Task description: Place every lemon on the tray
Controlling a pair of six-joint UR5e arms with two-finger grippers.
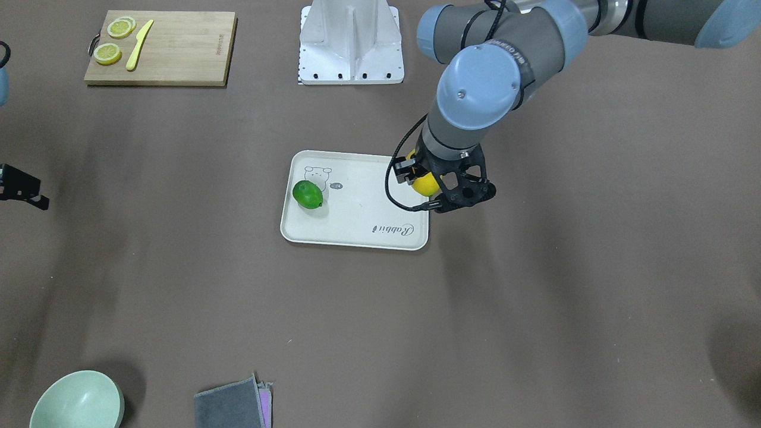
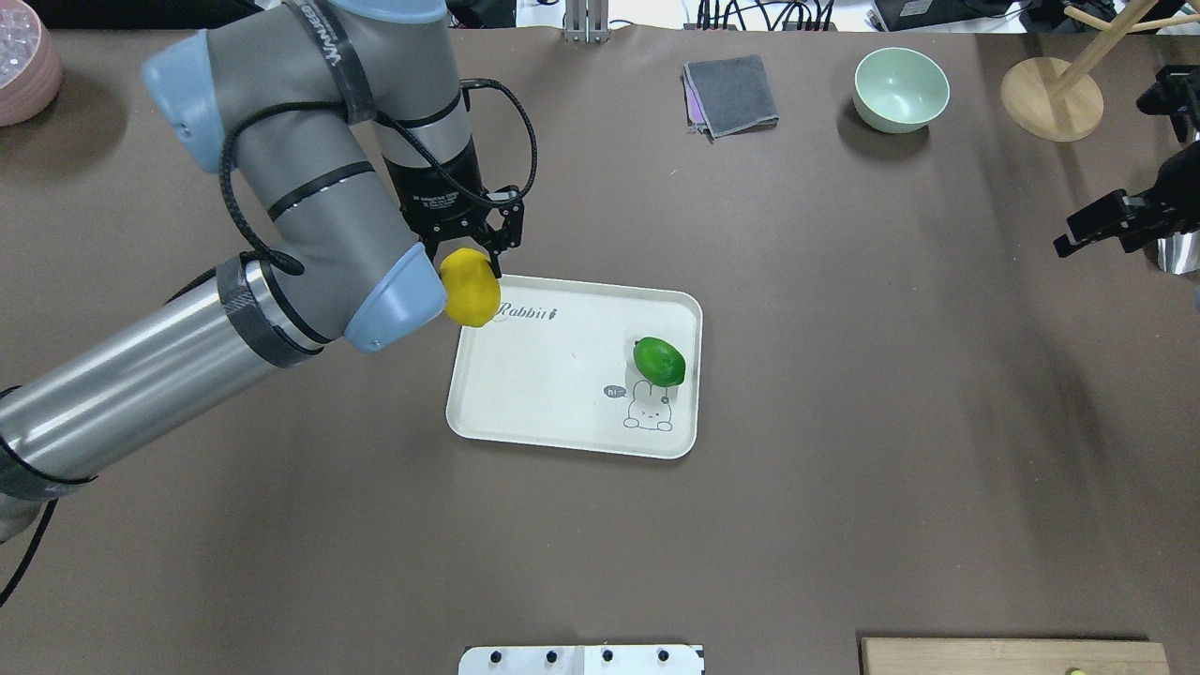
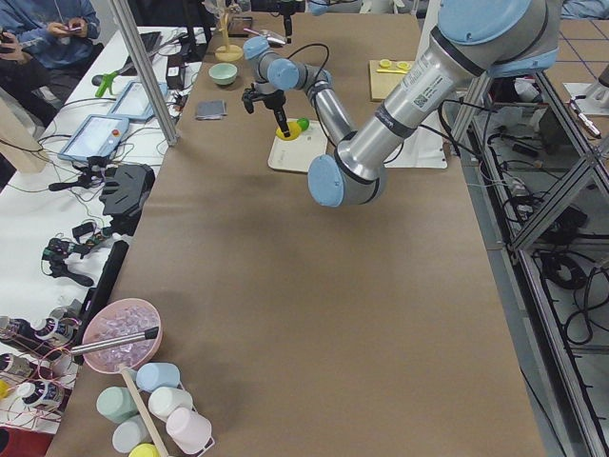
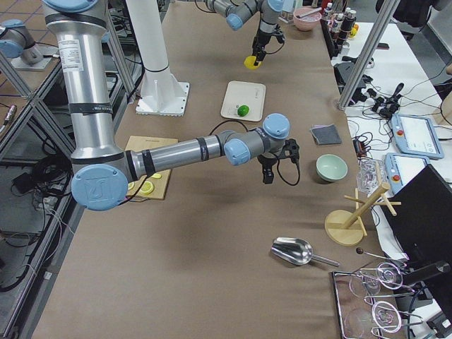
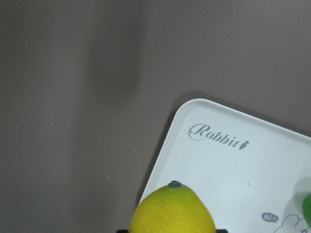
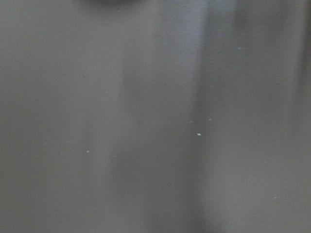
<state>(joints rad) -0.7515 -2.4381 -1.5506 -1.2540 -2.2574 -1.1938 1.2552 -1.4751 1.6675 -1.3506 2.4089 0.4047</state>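
My left gripper (image 2: 466, 265) is shut on the bright yellow lemon (image 2: 470, 289) and holds it above the corner of the off-white tray (image 2: 553, 398) next to its "Rabbit" script. The left wrist view shows the lemon (image 5: 172, 208) over that corner of the tray (image 5: 228, 170). The glossy green lemon (image 2: 659, 361) lies on the tray beside the cartoon animal drawing, and also shows in the front-facing view (image 1: 308, 194). My right gripper (image 2: 1087, 230) hovers far off at the table's right side with nothing in it. Its jaws stand wide open.
A wooden cutting board (image 1: 178, 53) with lemon slices and a yellow knife lies by the robot's right. A green bowl (image 2: 901, 89), a folded grey cloth (image 2: 731, 94) and a wooden stand (image 2: 1050, 98) stand along the far edge.
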